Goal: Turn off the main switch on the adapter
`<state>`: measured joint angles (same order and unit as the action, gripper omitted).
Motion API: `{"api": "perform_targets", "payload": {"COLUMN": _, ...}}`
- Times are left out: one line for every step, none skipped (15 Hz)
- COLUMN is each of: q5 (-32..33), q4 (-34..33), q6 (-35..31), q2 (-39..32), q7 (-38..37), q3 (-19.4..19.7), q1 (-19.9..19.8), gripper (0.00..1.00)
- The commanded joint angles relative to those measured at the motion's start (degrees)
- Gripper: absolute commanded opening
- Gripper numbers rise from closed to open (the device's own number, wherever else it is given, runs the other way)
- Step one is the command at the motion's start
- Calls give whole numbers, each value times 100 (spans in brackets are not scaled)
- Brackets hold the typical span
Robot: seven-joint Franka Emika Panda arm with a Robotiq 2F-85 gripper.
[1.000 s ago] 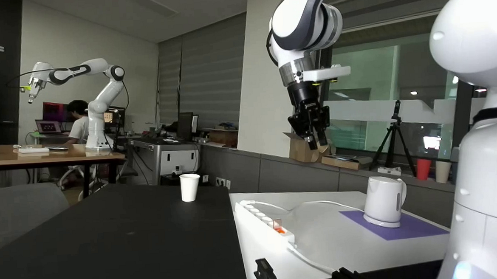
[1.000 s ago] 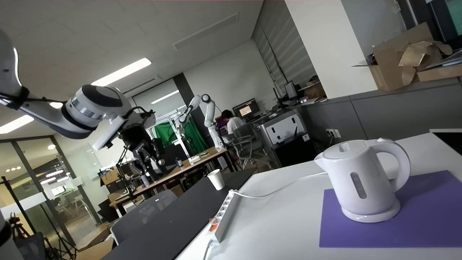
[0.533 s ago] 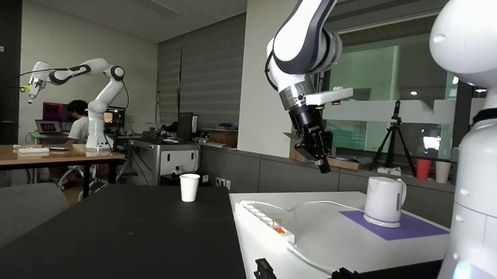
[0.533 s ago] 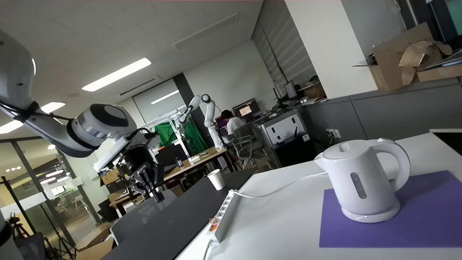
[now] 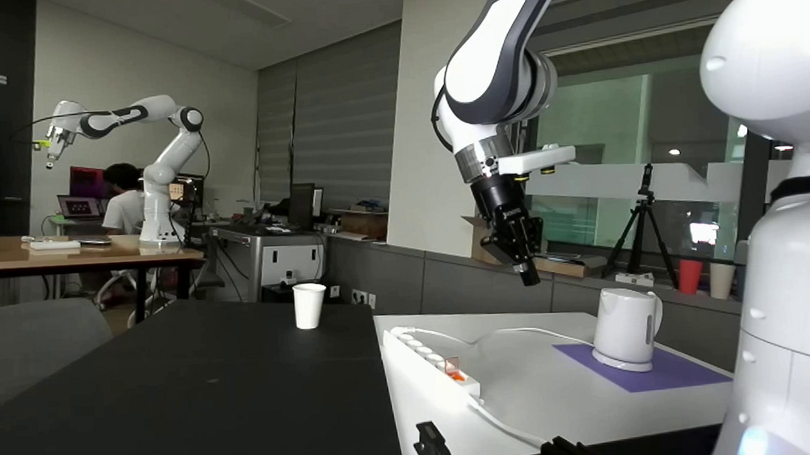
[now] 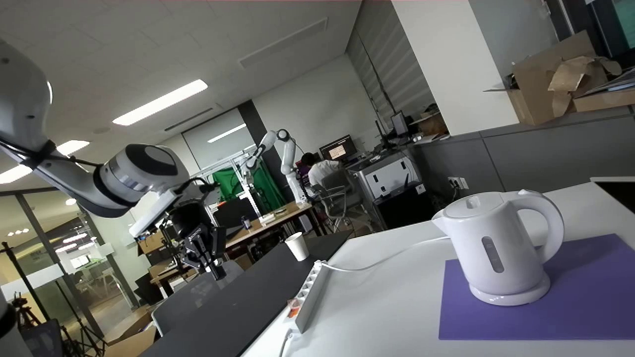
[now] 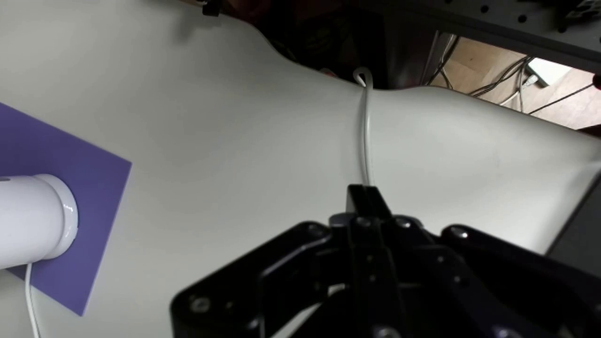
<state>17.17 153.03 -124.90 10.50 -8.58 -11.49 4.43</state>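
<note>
The adapter, a long white power strip point(image 5: 427, 352), lies along the white table's edge beside the black table; it also shows in an exterior view point(image 6: 311, 295). The main switch point(image 5: 457, 376) is a small orange-red spot at its cable end, with a clear reddish flap raised beside it; the switch also shows in an exterior view point(image 6: 293, 312). My gripper point(image 5: 530, 278) is shut and empty, pointing down well above the table, apart from the strip. In the wrist view my fingertips point(image 7: 362, 188) meet over a white cable point(image 7: 367, 136); the strip and switch are not visible there.
A white kettle point(image 5: 625, 327) stands on a purple mat point(image 5: 683, 374) on the white table point(image 5: 552, 393); the kettle also shows in the wrist view point(image 7: 28, 220). A white paper cup point(image 5: 309, 307) stands on the black table point(image 5: 212, 383). A thin cable runs between strip and kettle.
My gripper has come down and its two fingers, apart one second ago, have shut. Over the last half second it has barely moved. The strip, kettle and cup have not moved.
</note>
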Motion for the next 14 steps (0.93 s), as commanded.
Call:
{"api": "perform_targets", "payload": {"q5": 13, "q4": -5, "q6": 11, "q2": -2, "q7": -11, "q3": 82, "q1": 82, "gripper": 1}}
{"api": "perform_targets", "payload": {"q5": 13, "q4": -5, "q6": 11, "q2": -2, "q7": -11, "q3": 82, "q1": 82, "gripper": 0}}
{"api": "perform_targets", "payload": {"q5": 66, "q4": 5, "q6": -165, "q2": -125, "q7": -134, "q3": 99, "q1": 37, "gripper": 0}}
{"api": "perform_targets", "payload": {"q5": 199, "q4": 79, "q6": -448, "q2": -178, "q7": -367, "q3": 91, "q1": -5, "gripper": 0}}
{"api": "perform_targets", "payload": {"q5": 327, "q4": 190, "q6": -845, "q2": -228, "q7": -684, "q3": 84, "q1": -48, "gripper": 0}}
{"api": "perform_targets", "payload": {"q5": 461, "q4": 288, "q6": -1258, "q2": -307, "q7": -966, "q3": 82, "q1": -84, "gripper": 0}}
{"api": "perform_targets", "payload": {"q5": 666, "q4": 430, "q6": -1743, "q2": -401, "q7": -1350, "q3": 61, "q1": -121, "gripper": 0}}
{"api": "perform_targets", "payload": {"q5": 961, "q4": 561, "q6": -2251, "q2": -503, "q7": -1764, "q3": 41, "q1": -166, "gripper": 0}}
{"api": "perform_targets", "payload": {"q5": 1325, "q4": 677, "q6": -2716, "q2": -571, "q7": -2162, "q3": 46, "q1": -228, "gripper": 0}}
{"api": "perform_targets", "payload": {"q5": 1732, "q4": 741, "q6": -3099, "q2": -633, "q7": -2563, "q3": 79, "q1": -303, "gripper": 0}}
{"api": "perform_targets", "payload": {"q5": 2127, "q4": 646, "q6": -3344, "q2": -772, "q7": -2986, "q3": -66, "q1": -551, "gripper": 0}}
{"api": "perform_targets", "payload": {"q5": 2591, "q4": 638, "q6": -3413, "q2": -698, "q7": -3414, "q3": -67, "q1": -678, "gripper": 0}}
{"api": "perform_targets", "payload": {"q5": 3077, "q4": 567, "q6": -3395, "q2": -659, "q7": -3852, "q3": -62, "q1": -771, "gripper": 0}}
{"api": "perform_targets", "payload": {"q5": 3617, "q4": 428, "q6": -3255, "q2": -658, "q7": -4276, "q3": -78, "q1": -868, "gripper": 0}}
